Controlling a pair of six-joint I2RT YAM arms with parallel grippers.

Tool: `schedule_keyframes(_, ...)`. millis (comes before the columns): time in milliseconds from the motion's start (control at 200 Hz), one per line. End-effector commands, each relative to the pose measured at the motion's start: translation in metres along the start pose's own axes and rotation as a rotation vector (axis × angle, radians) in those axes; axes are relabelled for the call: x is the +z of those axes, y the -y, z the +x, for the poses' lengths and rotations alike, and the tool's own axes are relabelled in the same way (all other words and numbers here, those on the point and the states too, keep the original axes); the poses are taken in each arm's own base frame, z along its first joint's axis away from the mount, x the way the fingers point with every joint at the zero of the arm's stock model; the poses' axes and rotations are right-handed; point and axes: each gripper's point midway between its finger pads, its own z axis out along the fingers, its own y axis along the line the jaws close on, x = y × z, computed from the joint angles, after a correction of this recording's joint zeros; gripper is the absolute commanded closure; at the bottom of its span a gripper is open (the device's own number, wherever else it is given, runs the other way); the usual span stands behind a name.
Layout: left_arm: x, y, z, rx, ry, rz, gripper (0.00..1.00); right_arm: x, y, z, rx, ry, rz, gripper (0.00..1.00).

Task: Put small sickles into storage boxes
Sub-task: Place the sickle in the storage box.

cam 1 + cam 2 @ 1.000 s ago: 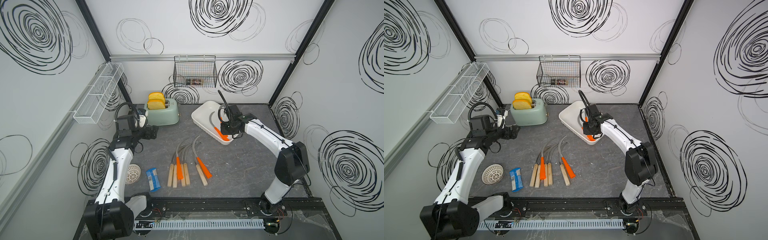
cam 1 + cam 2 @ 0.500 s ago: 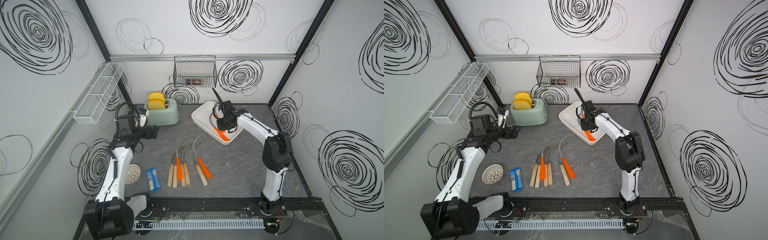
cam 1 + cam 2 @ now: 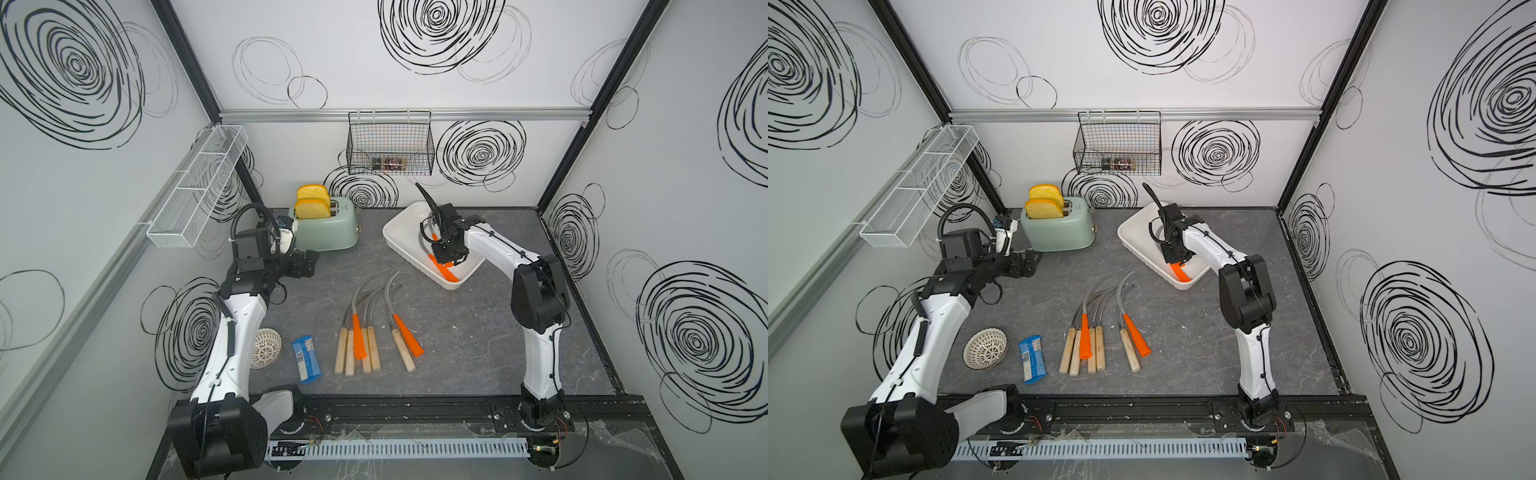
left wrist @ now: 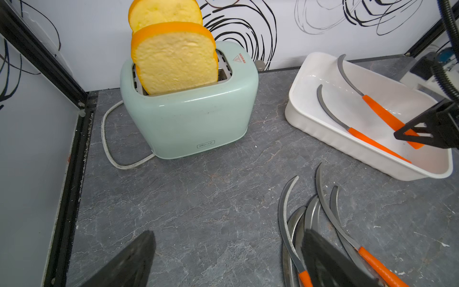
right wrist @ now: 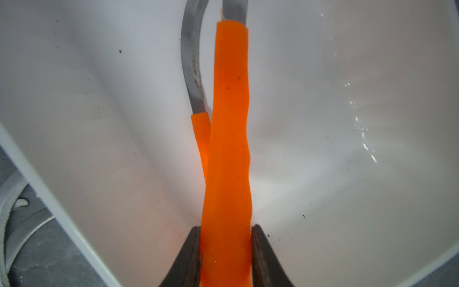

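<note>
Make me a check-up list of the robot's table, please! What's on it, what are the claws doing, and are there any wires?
Surface: grey stone-look table; no spills seen.
Job's things: seven sickles bunched on the table, five wooden-handled, two orange; one orange sickle lies in the white tub.
Clutter: toaster with two bread slices, blue packet, white holey bowl.
Grippers: right gripper shut on the held sickle, inside the tub; left gripper open, empty, near the toaster.
Cables: toaster cord loops on the table; black hose arcs over the left wrist.
Surroundings: swirl-painted walls, black wire basket, white mesh rack.
</note>
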Motion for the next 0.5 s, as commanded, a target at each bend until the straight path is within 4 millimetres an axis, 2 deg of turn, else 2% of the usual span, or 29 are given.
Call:
schedule_keyframes(0, -0.004, 0.004, -0.022, 0.041, 0.067, 0.013, 0.04, -0.005, 0.002, 0.003, -0.044, -0.019, 0.028, 1.0)
schedule_keyframes(495, -0.008, 0.005, -0.026, 0.04, 0.081, 0.014, 0.04, -0.017, -0.02, 0.01, -0.134, -0.003, 0.052, 1.0)
